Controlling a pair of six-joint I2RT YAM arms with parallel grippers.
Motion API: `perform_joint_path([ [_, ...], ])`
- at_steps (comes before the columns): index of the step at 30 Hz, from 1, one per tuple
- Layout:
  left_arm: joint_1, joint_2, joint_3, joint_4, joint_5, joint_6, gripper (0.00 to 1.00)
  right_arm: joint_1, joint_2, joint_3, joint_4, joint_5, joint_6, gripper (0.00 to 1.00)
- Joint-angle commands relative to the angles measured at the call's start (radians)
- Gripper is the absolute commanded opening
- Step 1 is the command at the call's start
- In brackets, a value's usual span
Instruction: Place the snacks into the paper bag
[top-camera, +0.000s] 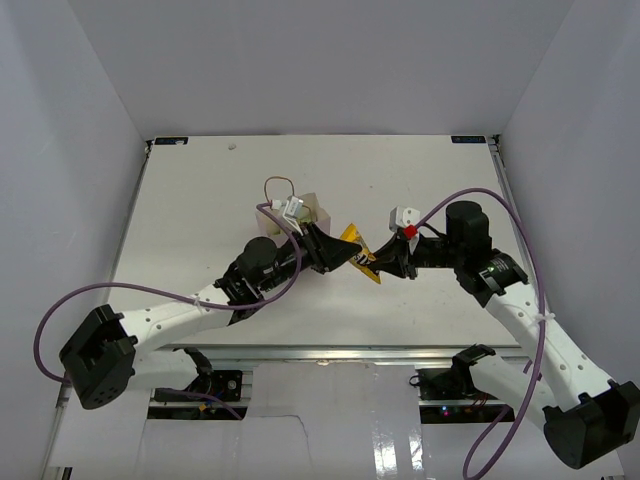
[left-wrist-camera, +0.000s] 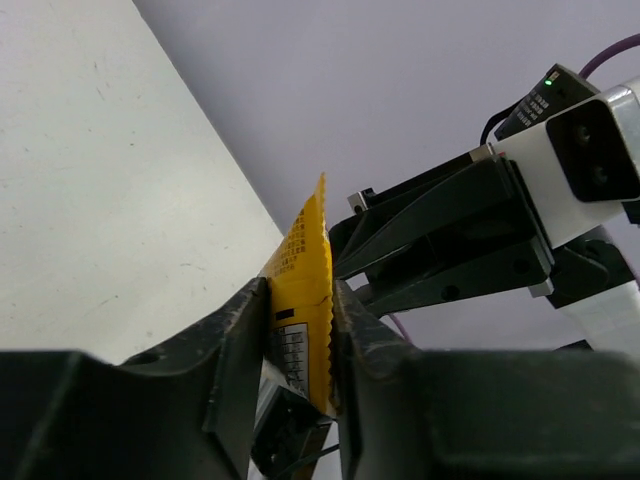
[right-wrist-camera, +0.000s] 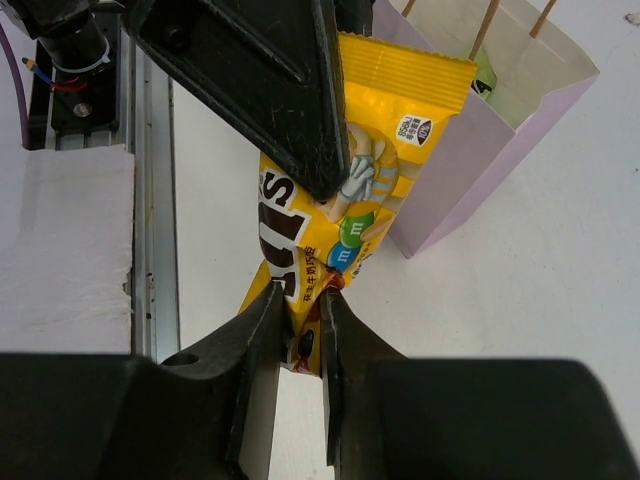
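A yellow snack packet (top-camera: 358, 252) with brown print is held in the air between both grippers, just right of the pale pink paper bag (top-camera: 318, 210). My left gripper (top-camera: 335, 252) is closing on its upper end; the left wrist view shows the packet (left-wrist-camera: 305, 250) between the fingers (left-wrist-camera: 240, 350). My right gripper (top-camera: 385, 268) is shut on its lower end; the right wrist view shows the packet (right-wrist-camera: 370, 170) clamped at the right gripper (right-wrist-camera: 300, 320). The bag (right-wrist-camera: 500, 130) stands open behind it with a lime-green packet (right-wrist-camera: 485, 75) inside.
The bag's brown cord handle (top-camera: 275, 185) loops up at its left. White walls enclose the table (top-camera: 200, 220) on three sides. A metal rail (right-wrist-camera: 150, 200) runs along the near edge. Purple cables trail from both arms.
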Motion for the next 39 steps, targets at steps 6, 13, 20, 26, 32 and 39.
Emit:
perform_joint_path([
  [6,-0.011,-0.065,0.031,0.016,0.047,0.102,0.19,0.005,-0.03,-0.021,0.054,-0.036,0.015,0.37],
  [13,-0.011,-0.234,0.069,-0.225,-0.024,0.275,0.06,-0.018,-0.091,-0.036,0.054,0.022,-0.003,0.77],
  [20,-0.009,-0.34,0.296,-0.685,-0.287,0.591,0.04,-0.132,-0.241,-0.132,0.06,-0.065,-0.086,0.88],
  [26,-0.008,-0.323,0.461,-0.787,-0.409,0.856,0.04,-0.213,-0.258,-0.183,0.075,-0.099,-0.097,0.89],
  [32,0.024,-0.242,0.53,-0.753,-0.484,1.135,0.04,-0.253,-0.265,-0.202,0.075,-0.114,-0.101,0.89],
  [39,0.309,-0.116,0.539,-0.754,-0.187,1.162,0.04,-0.287,-0.28,-0.212,0.074,-0.128,-0.103,0.89],
])
